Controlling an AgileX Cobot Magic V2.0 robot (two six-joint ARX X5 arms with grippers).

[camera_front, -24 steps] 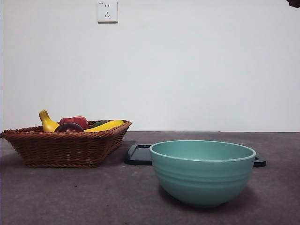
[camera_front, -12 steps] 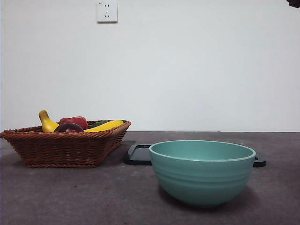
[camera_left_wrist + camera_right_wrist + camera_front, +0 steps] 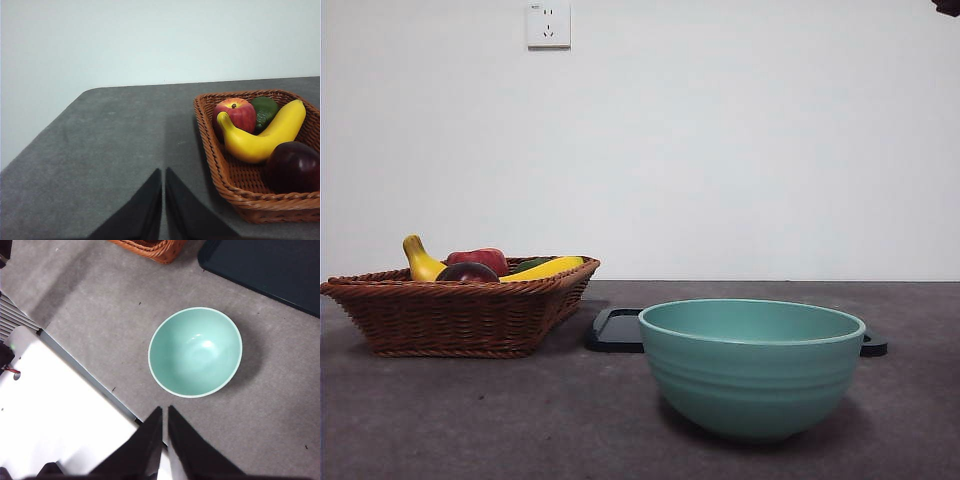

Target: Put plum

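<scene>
The dark maroon plum (image 3: 293, 166) lies in the brown wicker basket (image 3: 235, 185) beside a yellow banana (image 3: 260, 139); it also shows in the front view (image 3: 467, 272), at the left in the basket (image 3: 450, 315). My left gripper (image 3: 163, 172) is shut and empty, off to the side of the basket over bare table. My right gripper (image 3: 164, 410) is shut and empty, high above the table edge near the teal bowl (image 3: 195, 351). The bowl stands empty at the front right in the front view (image 3: 752, 365).
The basket also holds a red apple (image 3: 235, 113) and a green fruit (image 3: 265, 108). A dark flat tray (image 3: 617, 330) lies behind the bowl; it shows in the right wrist view (image 3: 270, 265). A black arm tip (image 3: 948, 6) shows at the top right corner.
</scene>
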